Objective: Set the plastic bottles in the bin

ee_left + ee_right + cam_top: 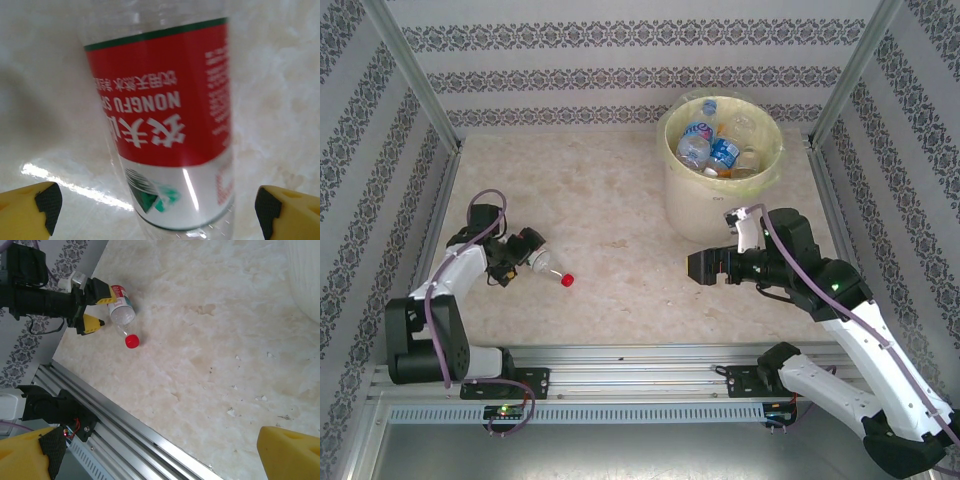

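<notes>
Currently in hand: the grasp on the clear plastic bottle with a red label and red cap (548,266), as I judge it; lift and carry are yet to come.
Bottle: lying on its side at the left of the pale marbled desk (610,200), well apart from the bin, cap pointing toward the near right.
Left hand (528,252): spread and straddling the bottle's body. On the wrist camera its black pads (47,202) sit off to either side of the label, with a gap on both sides.
Right hand (698,267): spread, holding nothing, hanging over bare desk just in front of the bin.
Bin: the round cream-white bucket lined with a pale yellow bag (700,210) stands at the far right, with several bottles (705,145) lying inside.
Progress: nearly done by my reckoning, since I see just this one bottle out on the desk.
How I'd close: squeeze across the labelled belly, centred between the pads, not on the tapering neck.
Watch for: the round body will likely roll or squirt out if one pad lands first, and the thin wall may crumple, so I'd close slowly and gently.
After the grip: I'd lift well clear before swinging over, because the bin's rim stands tall.
</notes>
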`<action>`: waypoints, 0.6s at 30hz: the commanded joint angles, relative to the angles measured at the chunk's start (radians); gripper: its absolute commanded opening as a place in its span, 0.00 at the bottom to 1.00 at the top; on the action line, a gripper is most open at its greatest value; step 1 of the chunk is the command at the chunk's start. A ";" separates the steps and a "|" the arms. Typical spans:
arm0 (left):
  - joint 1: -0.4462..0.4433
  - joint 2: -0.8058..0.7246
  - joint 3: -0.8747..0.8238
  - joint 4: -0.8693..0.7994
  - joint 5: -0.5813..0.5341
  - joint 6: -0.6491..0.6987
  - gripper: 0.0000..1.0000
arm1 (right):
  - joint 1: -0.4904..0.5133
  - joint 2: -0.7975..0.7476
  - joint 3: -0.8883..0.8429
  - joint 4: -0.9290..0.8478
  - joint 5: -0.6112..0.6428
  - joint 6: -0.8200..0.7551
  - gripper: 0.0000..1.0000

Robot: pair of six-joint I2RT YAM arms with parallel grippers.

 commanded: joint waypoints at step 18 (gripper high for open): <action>0.055 0.172 0.084 0.110 0.117 0.080 0.64 | 0.057 0.005 -0.056 0.050 0.044 0.053 0.98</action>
